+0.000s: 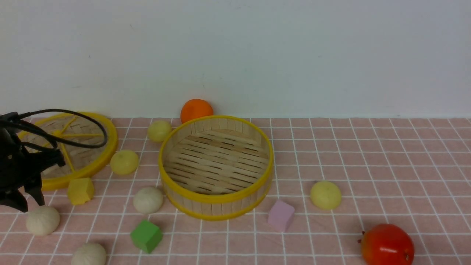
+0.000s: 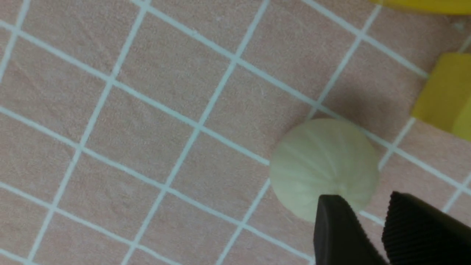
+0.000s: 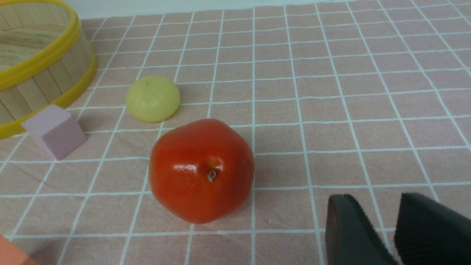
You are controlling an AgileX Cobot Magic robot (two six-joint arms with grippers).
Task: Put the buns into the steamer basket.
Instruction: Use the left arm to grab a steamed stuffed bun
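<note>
A: All six buns lie on the counter [image 1: 368, 154], outside the steamer basket [image 1: 217, 201], which holds none of them. Your left tool [image 1: 30, 204] hangs just above the off-white bun [image 1: 42, 220] at the left, fingers apart with nothing between them.

B: Your right tool [image 3: 377, 198] is also apart and empty, low beside the red fruit [image 3: 201, 171]. A yellow bun [image 3: 152, 98] sits just beyond that fruit.

A: You should expect that off-white bun to be light and rather soft. Its smooth domed top looks likely to slip, so take it low, across its widest part, and squeeze gently.

B: Some things you cannot see well. Your left arm covers part of the lid [image 1: 92, 147]. The nearest bun [image 1: 89, 254] is cut off at the front edge. The left wrist view is blurred, so you cannot tell whether a fingertip [image 2: 335, 228] touches the bun or only overlaps it
</note>
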